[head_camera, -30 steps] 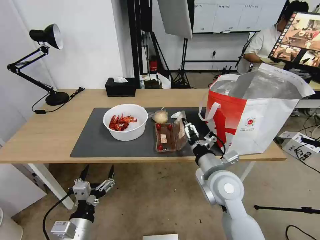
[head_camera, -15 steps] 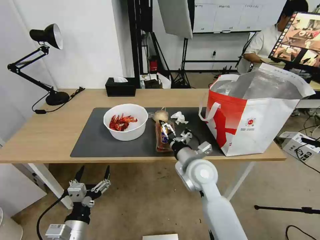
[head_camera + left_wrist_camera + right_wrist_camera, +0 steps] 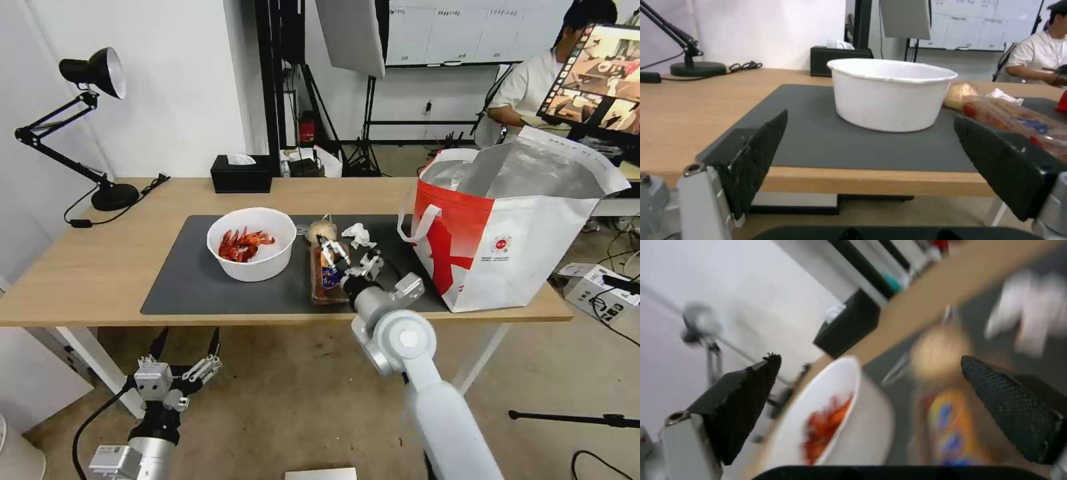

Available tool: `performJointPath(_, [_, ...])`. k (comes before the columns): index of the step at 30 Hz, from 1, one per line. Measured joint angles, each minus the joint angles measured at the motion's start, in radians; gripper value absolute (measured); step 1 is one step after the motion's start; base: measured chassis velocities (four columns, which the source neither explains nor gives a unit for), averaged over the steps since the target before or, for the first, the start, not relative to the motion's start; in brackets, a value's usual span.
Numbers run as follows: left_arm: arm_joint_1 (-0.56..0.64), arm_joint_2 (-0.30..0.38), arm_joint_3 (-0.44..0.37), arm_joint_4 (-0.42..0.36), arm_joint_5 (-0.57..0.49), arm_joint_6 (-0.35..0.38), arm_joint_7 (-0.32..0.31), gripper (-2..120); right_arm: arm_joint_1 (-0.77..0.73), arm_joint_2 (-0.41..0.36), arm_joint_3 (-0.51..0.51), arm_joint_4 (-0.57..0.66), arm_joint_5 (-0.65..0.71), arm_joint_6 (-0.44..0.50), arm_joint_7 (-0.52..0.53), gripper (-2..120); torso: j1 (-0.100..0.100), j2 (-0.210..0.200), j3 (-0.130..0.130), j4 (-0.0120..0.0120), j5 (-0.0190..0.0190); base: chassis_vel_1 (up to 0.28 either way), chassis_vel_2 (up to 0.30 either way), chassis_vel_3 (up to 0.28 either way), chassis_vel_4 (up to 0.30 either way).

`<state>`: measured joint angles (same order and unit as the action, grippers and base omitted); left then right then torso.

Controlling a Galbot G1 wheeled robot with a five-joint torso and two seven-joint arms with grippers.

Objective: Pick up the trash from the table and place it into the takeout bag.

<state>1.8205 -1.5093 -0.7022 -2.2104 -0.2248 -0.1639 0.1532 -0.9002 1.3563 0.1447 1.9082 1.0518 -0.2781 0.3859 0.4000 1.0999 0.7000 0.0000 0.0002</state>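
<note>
Swung leftward from beside the takeout bag (image 3: pixel 507 233), the right gripper (image 3: pixel 348 257), jaws wide and empty, hovers over the clear tray (image 3: pixel 325 275), whose thin lid could buckle or slip if pinched off-centre.

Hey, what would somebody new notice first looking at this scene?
The large white-and-red takeout bag with foil lining, standing at the right end of the light-wood table. Then the white round bowl of red crayfish shells on the dark grey mat, and the open right gripper above the clear plastic tray beside it.
</note>
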Motion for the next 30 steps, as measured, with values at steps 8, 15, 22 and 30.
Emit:
performJointPath(8, [-0.021, 0.021, 0.001, 0.015, -0.014, 0.005, 0.001, 100, 0.16, -0.25, -0.107, -0.111, -0.387, 0.028, -0.364, 78, 0.0, 0.0, 0.0, -0.0002, 0.0, 0.0, 0.0, 0.0, 0.0])
performJointPath(15, [-0.059, 0.097, 0.01, 0.017, -0.094, 0.058, 0.0, 100, 0.352, -0.324, -0.306, -0.355, -0.411, 0.097, -0.498, 37, 0.0, 0.0, 0.0, 0.0, -0.0001, 0.0, 0.0, 0.0, 0.0])
performJointPath(22, [-0.065, 0.115, 0.024, 0.016, -0.146, 0.079, 0.036, 100, 0.382, -0.295, -0.337, -0.393, -0.321, 0.022, -0.532, 7, 0.0, 0.0, 0.0, 0.0, -0.0001, 0.0, 0.0, 0.0, 0.0])
performJointPath(30, [-0.066, 0.134, 0.028, 0.014, -0.2, 0.108, 0.052, 100, 0.396, -0.265, -0.353, -0.428, -0.301, -0.031, -0.493, 0, 0.0, 0.0, 0.0, 0.0, -0.0003, 0.0, 0.0, 0.0, 0.0])
